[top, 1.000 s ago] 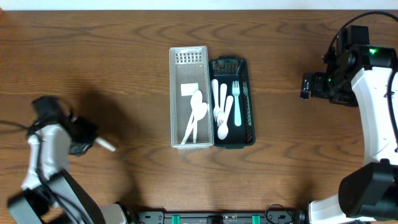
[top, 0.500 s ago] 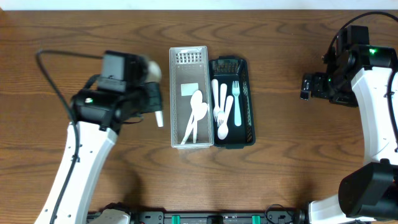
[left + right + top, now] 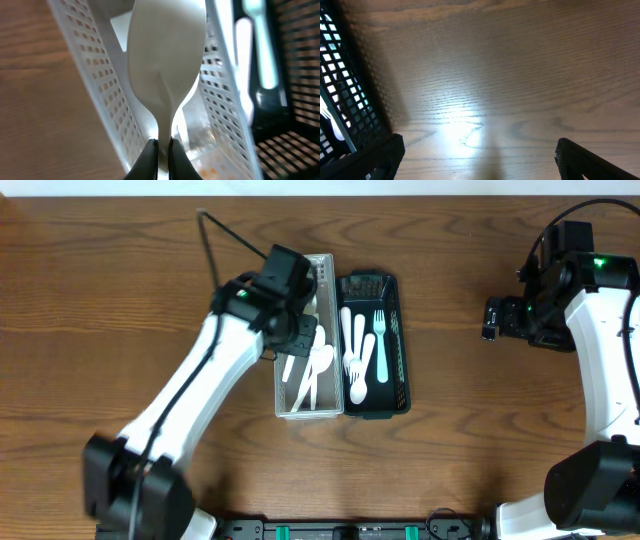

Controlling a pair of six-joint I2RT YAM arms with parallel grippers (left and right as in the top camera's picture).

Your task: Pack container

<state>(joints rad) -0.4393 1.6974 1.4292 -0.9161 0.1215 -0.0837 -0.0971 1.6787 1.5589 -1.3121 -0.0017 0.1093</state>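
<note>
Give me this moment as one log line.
left claw: shut on white spoon | spoon over white basket | right claw: open, empty

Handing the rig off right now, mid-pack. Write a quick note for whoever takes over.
Left gripper: shut on a white spoon, held over the white basket.
Right gripper: open, empty, over bare table to the right of the dark basket.
Done: spoons lie in the white basket; other cutlery lies in the dark basket.
Left: lower the held spoon into the white basket and release it. No other loose cutlery in view.
</note>
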